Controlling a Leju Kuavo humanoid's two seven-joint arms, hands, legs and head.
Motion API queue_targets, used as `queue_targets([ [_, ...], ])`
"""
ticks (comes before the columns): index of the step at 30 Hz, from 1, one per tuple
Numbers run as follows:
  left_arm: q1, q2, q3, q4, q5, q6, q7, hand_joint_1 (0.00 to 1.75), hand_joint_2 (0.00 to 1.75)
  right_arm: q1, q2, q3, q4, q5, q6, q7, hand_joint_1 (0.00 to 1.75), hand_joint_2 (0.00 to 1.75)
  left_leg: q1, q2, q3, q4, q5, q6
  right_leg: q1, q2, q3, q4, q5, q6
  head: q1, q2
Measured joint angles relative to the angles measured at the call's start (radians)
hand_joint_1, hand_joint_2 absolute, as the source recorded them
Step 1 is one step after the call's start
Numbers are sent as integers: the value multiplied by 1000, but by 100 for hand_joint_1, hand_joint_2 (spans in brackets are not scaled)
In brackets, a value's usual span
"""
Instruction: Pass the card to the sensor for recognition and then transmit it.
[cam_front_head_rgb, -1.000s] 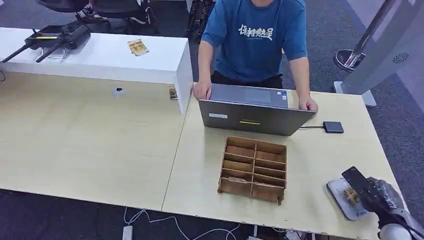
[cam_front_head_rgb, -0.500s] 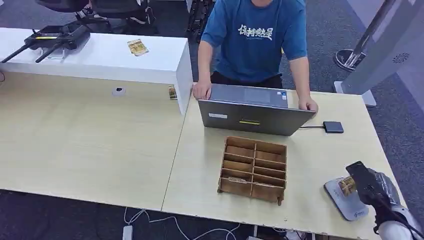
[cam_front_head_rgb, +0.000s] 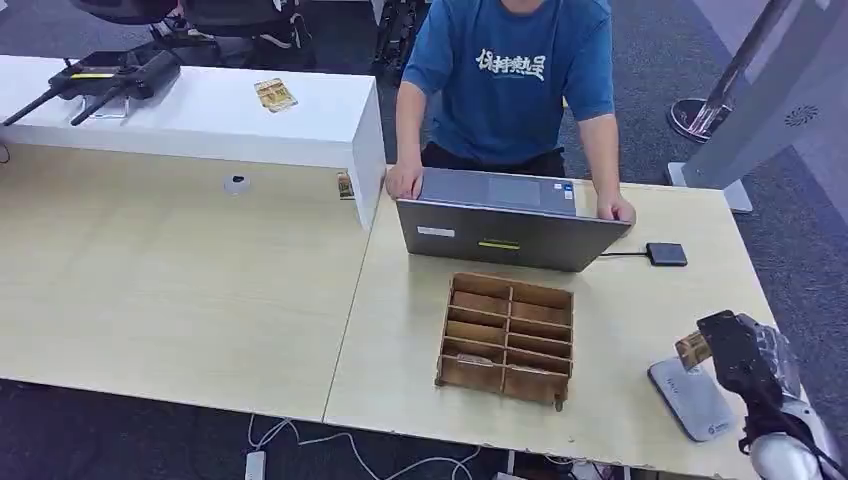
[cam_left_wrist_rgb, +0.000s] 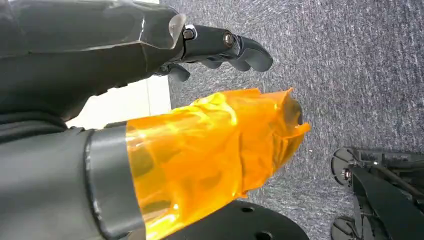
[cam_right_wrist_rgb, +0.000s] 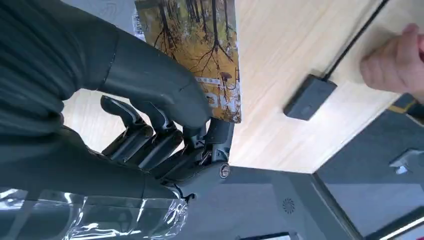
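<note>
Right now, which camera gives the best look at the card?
The right wrist view: the card is close up, its tree picture plain, pinched by the right hand. The head view shows only a small tan edge at that hand. The left wrist view faces carpet.

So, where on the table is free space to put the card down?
The left tabletop is bare from the white shelf to the near edge, apart from a small white disc and a small card by the shelf's right end. A bare strip runs between the wooden tray and the sensor. It is crowded around the laptop and the person's hands.
</note>
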Motion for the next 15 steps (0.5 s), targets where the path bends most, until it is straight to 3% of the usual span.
queue_targets([
  [7,0,0,0,0,-3,-6,0,0,0,-17,24,-14,-35,-12,-56,-13,175,175,0,0,-1,0,0,0,0,0,0,1,0,0,0,0],
  [15,-1,0,-1,0,-22,-18,0,0,0,-183,68,14,-45,22,-88,23,175,175,0,1,-1,0,2,-1,0,1,-1,2,2,-2,0,0],
])
